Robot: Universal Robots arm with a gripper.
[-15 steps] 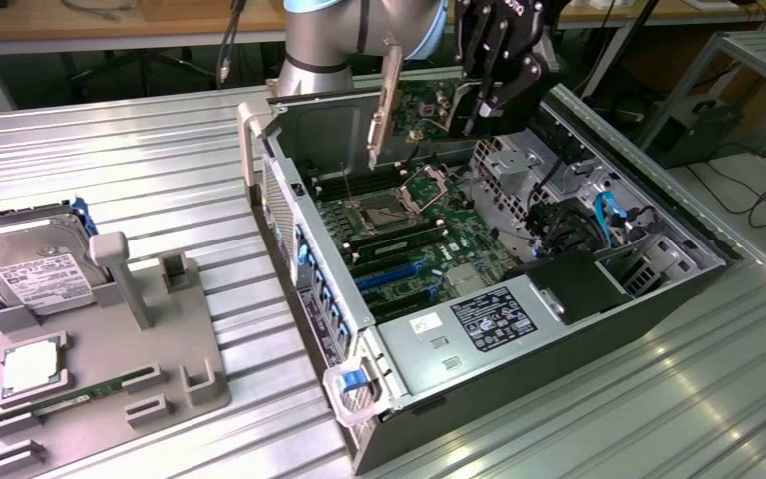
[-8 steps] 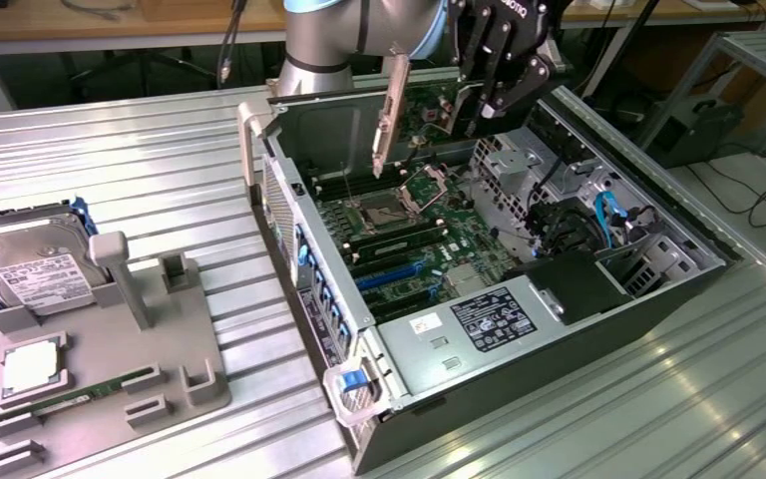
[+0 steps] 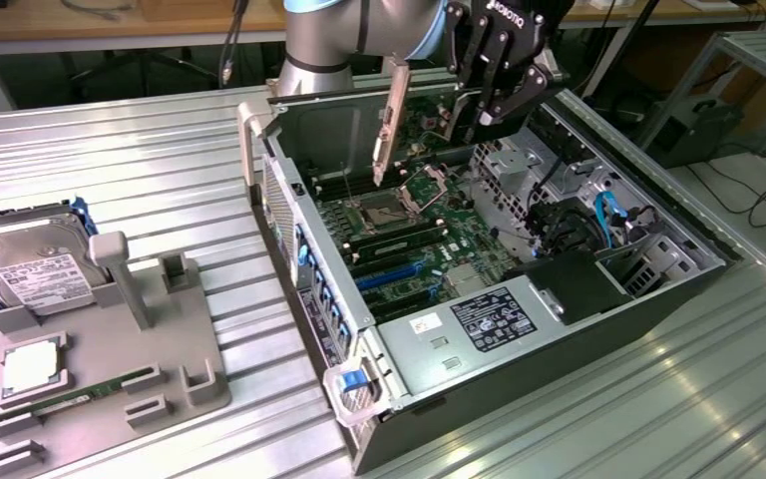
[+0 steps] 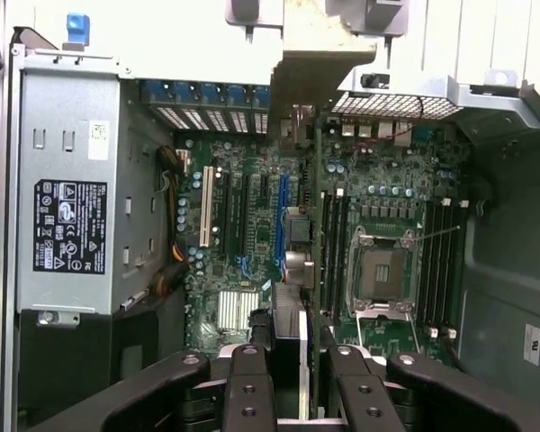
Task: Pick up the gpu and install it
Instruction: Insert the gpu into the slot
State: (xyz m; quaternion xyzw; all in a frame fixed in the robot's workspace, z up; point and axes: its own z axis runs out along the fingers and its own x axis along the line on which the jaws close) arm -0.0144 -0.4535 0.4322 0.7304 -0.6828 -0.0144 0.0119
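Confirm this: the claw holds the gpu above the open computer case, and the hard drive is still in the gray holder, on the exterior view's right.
One detail is wrong. The claw does hold the gpu above the open computer case, but the hard drive sits in the gray holder on the exterior view's left, not its right. The exterior view shows this.

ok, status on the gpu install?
Gripper shut on gpu, card held edge-on above the open PC case. Not seated yet; hanging over the motherboard slots. Nothing visibly in the way below.
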